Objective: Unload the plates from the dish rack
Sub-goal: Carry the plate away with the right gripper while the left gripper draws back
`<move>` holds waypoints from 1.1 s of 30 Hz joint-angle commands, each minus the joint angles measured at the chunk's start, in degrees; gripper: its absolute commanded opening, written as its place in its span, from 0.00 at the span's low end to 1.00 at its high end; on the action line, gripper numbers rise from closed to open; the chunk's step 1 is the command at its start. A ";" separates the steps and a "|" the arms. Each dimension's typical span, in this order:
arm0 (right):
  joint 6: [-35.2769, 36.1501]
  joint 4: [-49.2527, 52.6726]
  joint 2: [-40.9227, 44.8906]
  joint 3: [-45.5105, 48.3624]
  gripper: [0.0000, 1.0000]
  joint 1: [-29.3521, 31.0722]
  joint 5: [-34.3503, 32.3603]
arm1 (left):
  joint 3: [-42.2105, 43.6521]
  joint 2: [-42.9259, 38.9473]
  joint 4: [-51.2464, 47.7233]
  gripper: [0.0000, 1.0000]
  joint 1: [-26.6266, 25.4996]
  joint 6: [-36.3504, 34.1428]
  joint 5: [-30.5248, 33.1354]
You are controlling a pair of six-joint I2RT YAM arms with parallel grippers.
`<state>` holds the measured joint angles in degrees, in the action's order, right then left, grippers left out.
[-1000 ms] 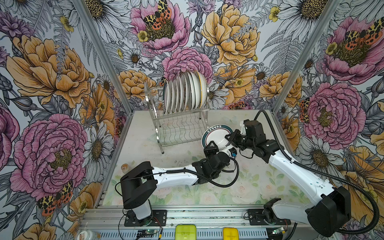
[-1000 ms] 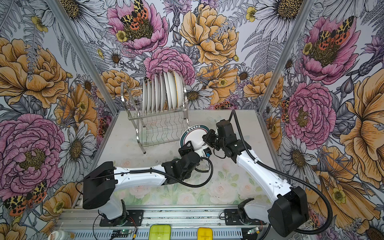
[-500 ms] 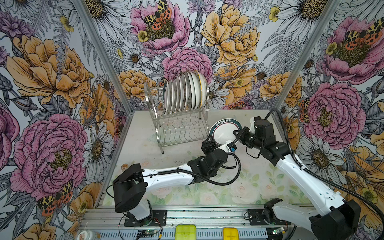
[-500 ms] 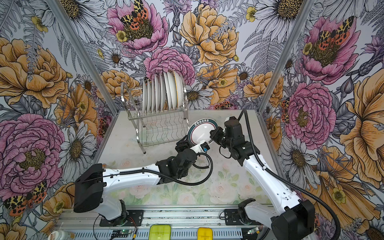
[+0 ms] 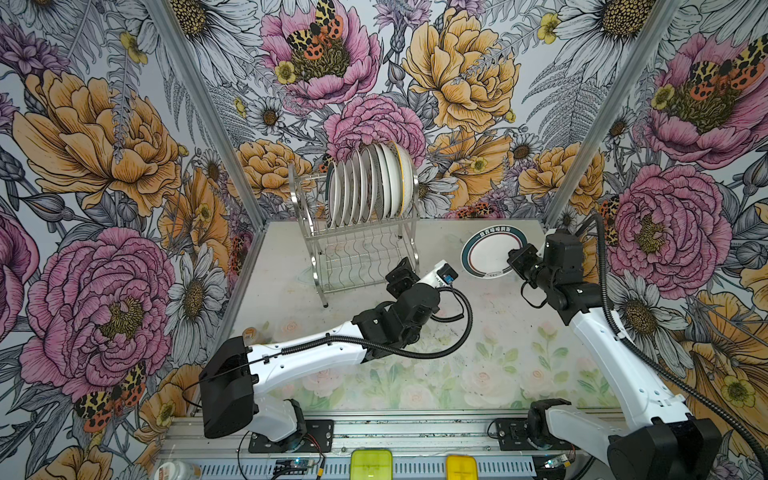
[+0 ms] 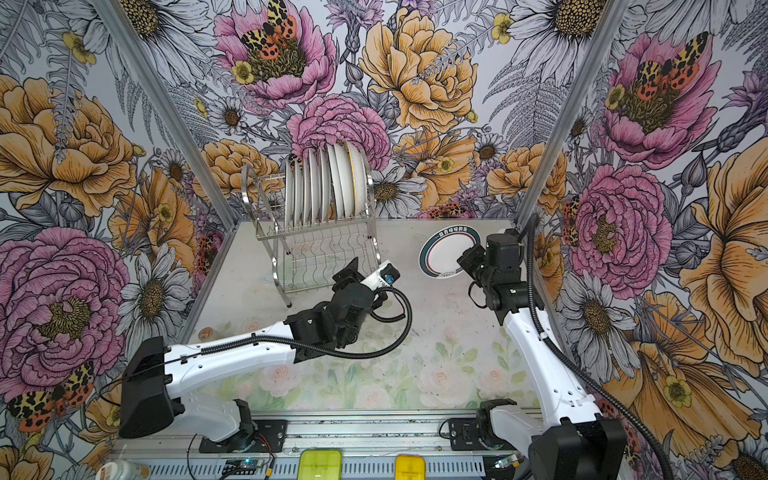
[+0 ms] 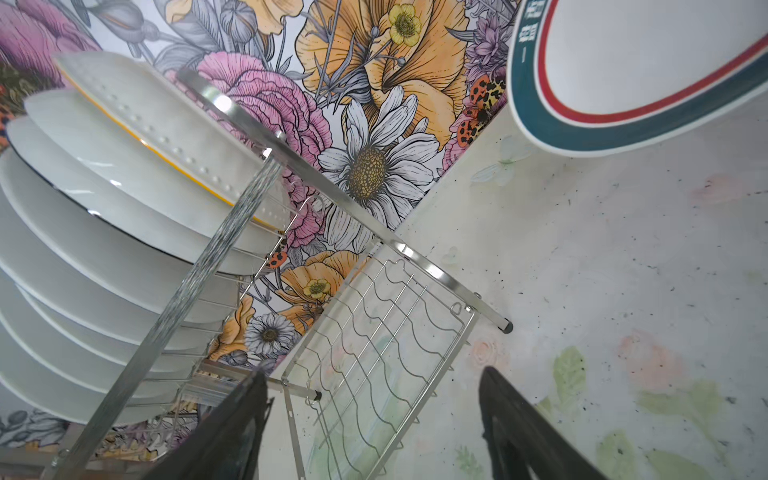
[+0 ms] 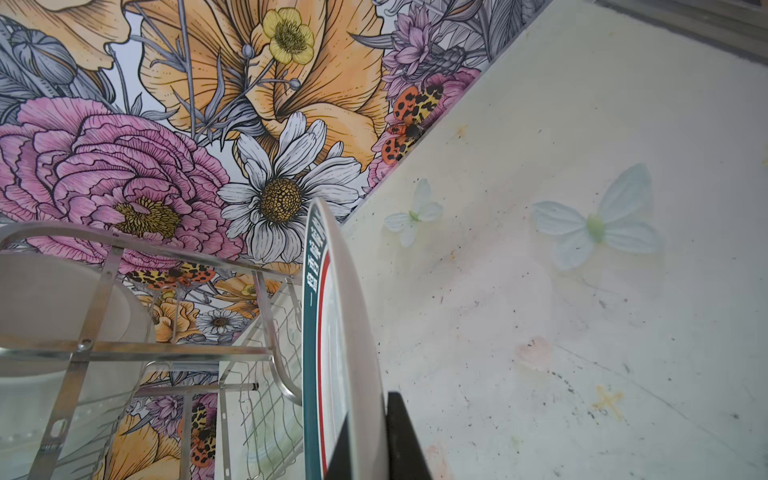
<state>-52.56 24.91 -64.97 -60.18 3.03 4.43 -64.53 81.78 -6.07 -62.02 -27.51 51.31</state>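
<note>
At the back of the table (image 5: 490, 332), towards its left side, the dish rack (image 5: 357, 253) stands on its legs. A row of white plates (image 5: 365, 187) stands on edge in its upper level, close together. The plate at the right end of the row has a thin yellow edge (image 7: 166, 137), and the lower shelf (image 7: 374, 332) of wavy wire holds nothing. To the right of the rack and apart from it, near the back right corner, the right gripper (image 8: 370, 444) holds one more plate (image 5: 486, 253), white with a dark green rim, a red ring and some characters. Its jaws pinch the rim of this plate, and the plate is tilted with its face turned up towards both top views. The left gripper (image 7: 374, 432) is just in front of the rack, near its right front leg. Its jaws are spread wide with nothing between them.
</note>
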 commanded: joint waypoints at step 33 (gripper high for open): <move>-11.05 -45.87 -32.36 13.33 0.00 -15.64 8.81 | 14.43 -26.73 -10.98 0.99 30.89 46.04 -26.92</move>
<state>-61.82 -14.98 -95.92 -45.06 -12.47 14.59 -50.74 56.23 -15.44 -31.99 15.31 27.62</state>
